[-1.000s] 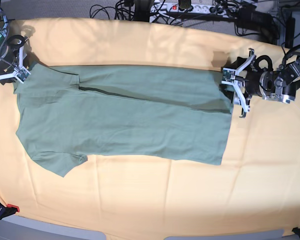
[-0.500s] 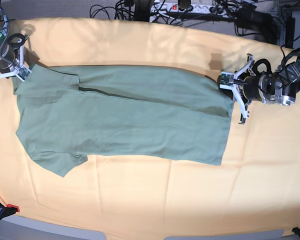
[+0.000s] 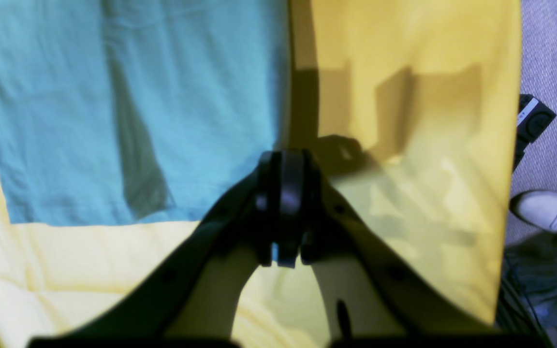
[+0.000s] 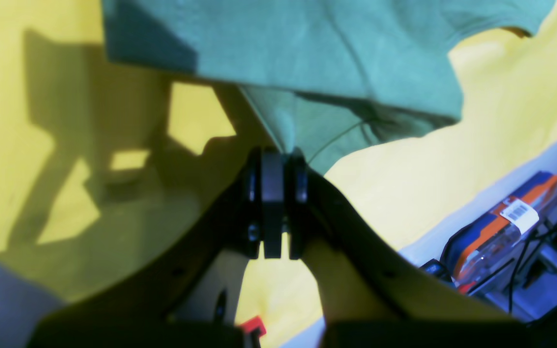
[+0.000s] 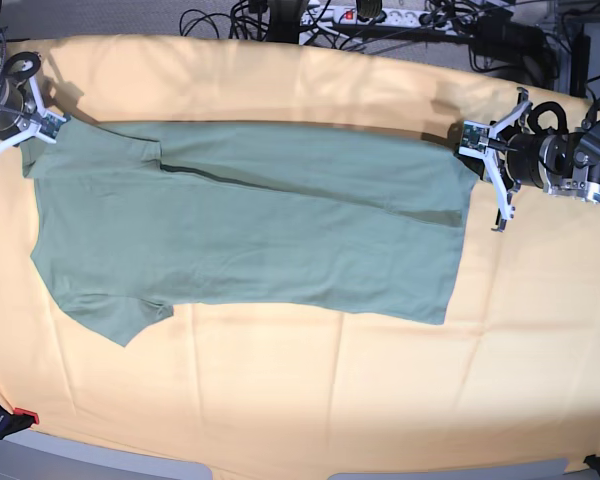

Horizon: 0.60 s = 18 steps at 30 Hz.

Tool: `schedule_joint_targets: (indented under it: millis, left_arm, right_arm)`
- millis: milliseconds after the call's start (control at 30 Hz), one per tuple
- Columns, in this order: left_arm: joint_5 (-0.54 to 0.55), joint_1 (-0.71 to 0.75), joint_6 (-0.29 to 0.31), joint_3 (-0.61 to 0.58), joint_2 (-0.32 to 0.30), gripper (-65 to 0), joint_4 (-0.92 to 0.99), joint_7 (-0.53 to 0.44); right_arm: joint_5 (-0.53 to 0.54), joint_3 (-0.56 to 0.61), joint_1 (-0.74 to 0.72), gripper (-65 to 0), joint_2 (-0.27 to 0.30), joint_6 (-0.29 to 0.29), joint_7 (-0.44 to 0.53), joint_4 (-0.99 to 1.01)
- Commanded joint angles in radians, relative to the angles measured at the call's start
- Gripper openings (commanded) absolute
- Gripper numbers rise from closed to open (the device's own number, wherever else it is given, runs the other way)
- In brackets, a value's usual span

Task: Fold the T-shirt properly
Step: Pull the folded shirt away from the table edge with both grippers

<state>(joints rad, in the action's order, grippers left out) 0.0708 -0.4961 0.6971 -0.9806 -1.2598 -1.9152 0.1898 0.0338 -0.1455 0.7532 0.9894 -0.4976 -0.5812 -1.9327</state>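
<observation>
The T-shirt (image 5: 250, 220) lies stretched lengthwise across the yellow cloth (image 5: 310, 400) on the tabletop, its far long edge already folded over, so I'd say the folding is barely begun, with the near sleeve and the crosswise folds left. The left gripper (image 5: 477, 143) is clamped on the far right hem corner and the right gripper (image 5: 42, 120) on the far left shoulder. Only the wrist views show the jaws pressed together, and both show fabric (image 4: 307, 130) running into them.
</observation>
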Motion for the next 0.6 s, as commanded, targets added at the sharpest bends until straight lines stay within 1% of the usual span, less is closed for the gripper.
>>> schedule_joint_targets:
  millis: [0,67,133,233,300,400,467,567]
  left_arm:
    - [0.001,-0.017,0.001,0.012,-0.028,-65.0,-0.009,-0.006]
    - [0.001,-0.017,0.001,0.012,-0.035,-65.0,-0.009,-0.008]
    - [0.011,-0.017,0.001,0.012,-0.041,-65.0,-0.009,-0.010]
    - [0.068,-0.013,0.001,0.012,-0.043,-65.0,-0.009,-0.010]
    - [0.093,-0.010,0.001,0.012,-0.042,-65.0,-0.010,-0.010]
    - [0.097,-0.008,0.001,0.012,-0.045,-65.0,-0.020,-0.009]
    - [0.106,-0.008,0.001,0.012,-0.057,-65.0,-0.037,-0.009]
    - [0.166,-0.004,0.001,0.012,-0.095,-65.0,-0.080,-0.005]
  right_arm:
    - [-0.011,-0.012,0.010,-65.0,0.031,0.007,-0.007,-0.015]
    - [-0.011,-0.013,0.036,-65.0,0.044,0.007,-0.007,-0.016]
    - [-0.011,-0.012,0.054,-65.0,0.044,0.007,-0.008,-0.017]
    - [-0.011,-0.012,0.089,-65.0,0.044,0.008,-0.011,-0.022]
    - [-0.011,-0.012,0.115,-65.0,0.044,0.008,-0.027,-0.032]
    - [-0.011,-0.012,0.162,-65.0,0.044,0.016,-0.054,-0.056]
    - [-0.013,-0.013,0.185,-65.0,0.044,0.020,-0.060,-0.065]
    - [-0.039,-0.012,0.203,-65.0,0.044,0.033,-0.064,-0.065]
